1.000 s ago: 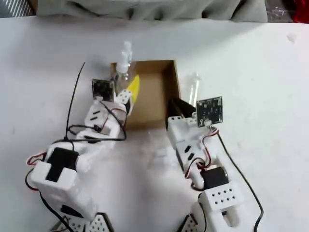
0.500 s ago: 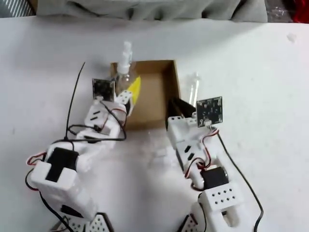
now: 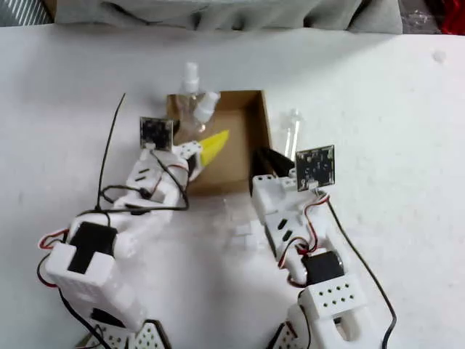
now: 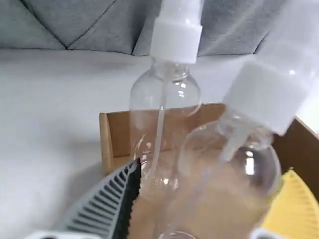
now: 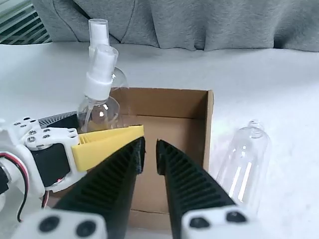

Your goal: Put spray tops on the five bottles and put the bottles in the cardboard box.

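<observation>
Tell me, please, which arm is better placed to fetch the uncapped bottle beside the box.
Right, probably. The uncapped bottle stands just beside the right end effector, while the left end effector sits across the cardboard box with a capped bottle.

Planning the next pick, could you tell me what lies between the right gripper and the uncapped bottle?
The cardboard box's side wall stands between right gripper and uncapped bottle, seen in the right wrist view.

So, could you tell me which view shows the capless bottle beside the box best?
The right wrist view: the capless bottle shows close up, its open neck plain, beside the cardboard box. The high view gives it faintly from above.
</observation>
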Motion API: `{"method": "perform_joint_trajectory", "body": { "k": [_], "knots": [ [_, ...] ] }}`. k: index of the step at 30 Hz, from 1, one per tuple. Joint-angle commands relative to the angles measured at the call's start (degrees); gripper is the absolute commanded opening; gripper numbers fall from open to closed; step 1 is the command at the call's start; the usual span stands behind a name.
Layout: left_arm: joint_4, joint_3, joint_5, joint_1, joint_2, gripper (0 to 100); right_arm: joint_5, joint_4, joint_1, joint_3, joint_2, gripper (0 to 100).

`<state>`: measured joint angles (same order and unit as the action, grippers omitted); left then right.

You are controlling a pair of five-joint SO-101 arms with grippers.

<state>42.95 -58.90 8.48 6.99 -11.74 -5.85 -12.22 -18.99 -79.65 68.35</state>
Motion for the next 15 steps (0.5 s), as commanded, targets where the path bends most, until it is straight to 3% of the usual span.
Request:
{"method": "perform_joint_trajectory", "body": {
  "k": [1, 15],
  "knots": [
    [-0.09, 2.55, 0.0, -0.66, 1.1, 39, -0.35, 1.36, -0.22, 0.62, 0.66, 1.5],
    [-0.09, 1.93, 0.0, -0.66, 1.19, 39, -0.35, 1.36, -0.22, 0.62, 0.66, 1.5]
  ]
}}
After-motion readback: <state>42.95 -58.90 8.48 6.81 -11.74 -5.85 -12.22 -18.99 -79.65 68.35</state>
